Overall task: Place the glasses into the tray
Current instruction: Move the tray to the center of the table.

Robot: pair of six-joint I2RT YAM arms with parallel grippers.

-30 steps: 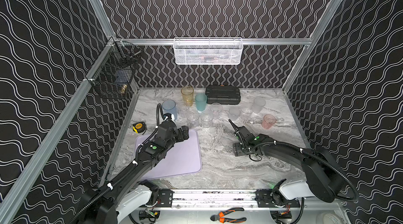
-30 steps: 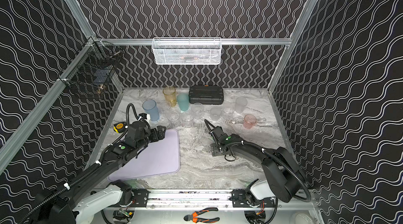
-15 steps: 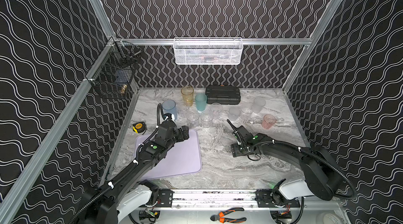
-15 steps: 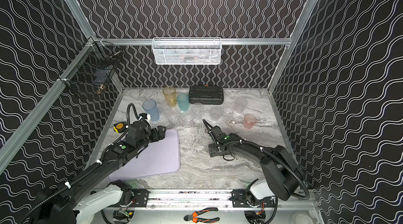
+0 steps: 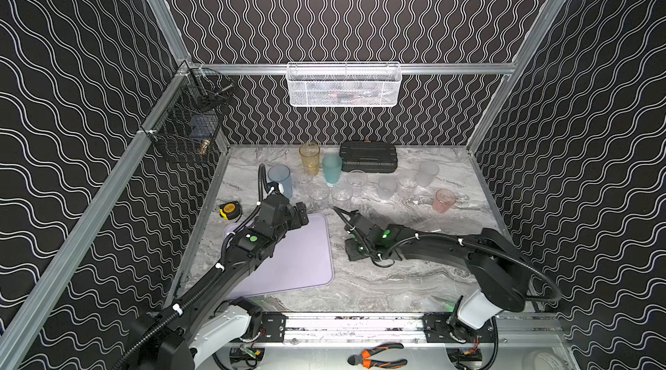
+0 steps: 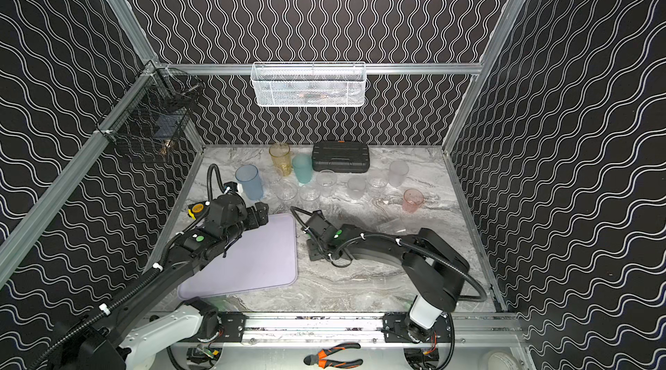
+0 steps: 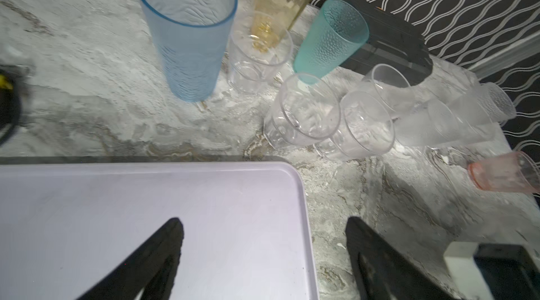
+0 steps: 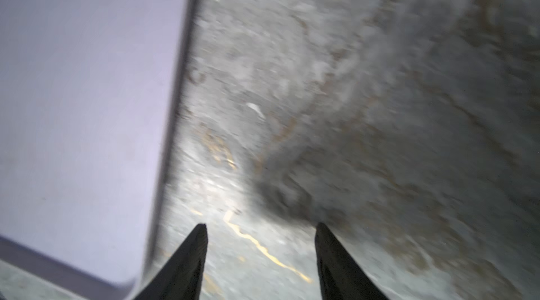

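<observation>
1. The tray (image 5: 306,253) (image 6: 259,253) lies flat on the near left part of the table (image 5: 396,285), rim up, its edges roughly square with the table's. The left arm covers much of it, so I cannot tell which side is the long one.
2. The glasses (image 5: 341,193) stand in a loose row across the far half of the table, beyond the tray and not touching it. In both top views each is upright, its long axis vertical and its mouth up.
3. From the left come the blue glass (image 5: 280,179) (image 7: 190,50), then the amber glass (image 5: 310,157) and the teal glass (image 5: 331,168), just beside the black case (image 5: 367,157). After them come a small clear glass (image 5: 319,196) among others like it, a frosted glass (image 5: 387,187) and a taller frosted glass (image 5: 427,172). The pink glass (image 5: 444,200) is farthest right.
4. The left gripper (image 5: 301,213) (image 7: 263,222) hovers over the tray's far right corner, pointing toward the glasses. Its fingers are spread wide and hold nothing. One tip is over the tray and the other is past its right edge.
5. The right gripper (image 5: 355,254) (image 8: 261,225) points down at the table just beside the tray's right edge. Its fingers are partway apart with only bare marble between them. That wrist view is blurred.
6. A tape measure (image 5: 229,209) lies near the tray's far left corner.
</observation>
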